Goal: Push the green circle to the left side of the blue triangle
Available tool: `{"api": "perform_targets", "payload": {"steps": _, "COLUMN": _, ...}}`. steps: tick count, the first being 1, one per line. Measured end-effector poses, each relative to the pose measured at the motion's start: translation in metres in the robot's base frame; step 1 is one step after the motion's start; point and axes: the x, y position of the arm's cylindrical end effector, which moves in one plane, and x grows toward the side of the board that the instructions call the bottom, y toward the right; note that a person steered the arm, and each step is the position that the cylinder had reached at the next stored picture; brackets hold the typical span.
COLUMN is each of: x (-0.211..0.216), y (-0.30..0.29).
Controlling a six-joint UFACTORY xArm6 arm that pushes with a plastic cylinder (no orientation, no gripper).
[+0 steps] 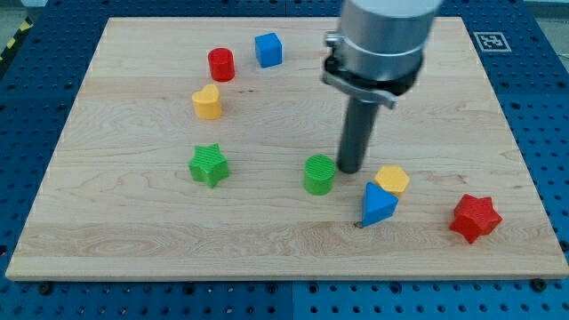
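Observation:
The green circle (319,174) is a short green cylinder near the board's middle, a little below centre. The blue triangle (379,204) lies to its right and slightly lower, with a small gap between them. My tip (350,170) is the lower end of the dark rod, set just right of the green circle and above-left of the blue triangle, close to the circle's right edge.
A yellow hexagon (392,180) touches the blue triangle's upper right. A red star (474,218) sits at the lower right, a green star (209,165) at the left. A yellow heart (206,102), red cylinder (221,64) and blue cube (268,50) stand at the upper left. The wooden board (133,240) lies on a blue pegboard.

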Motion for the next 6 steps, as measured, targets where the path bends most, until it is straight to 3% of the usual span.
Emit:
{"api": "perform_targets", "payload": {"steps": 1, "x": 0.0, "y": -0.027}}
{"api": "perform_targets", "payload": {"steps": 3, "x": 0.016, "y": -0.028}}
{"api": "perform_targets", "payload": {"steps": 6, "x": 0.026, "y": 0.058}}
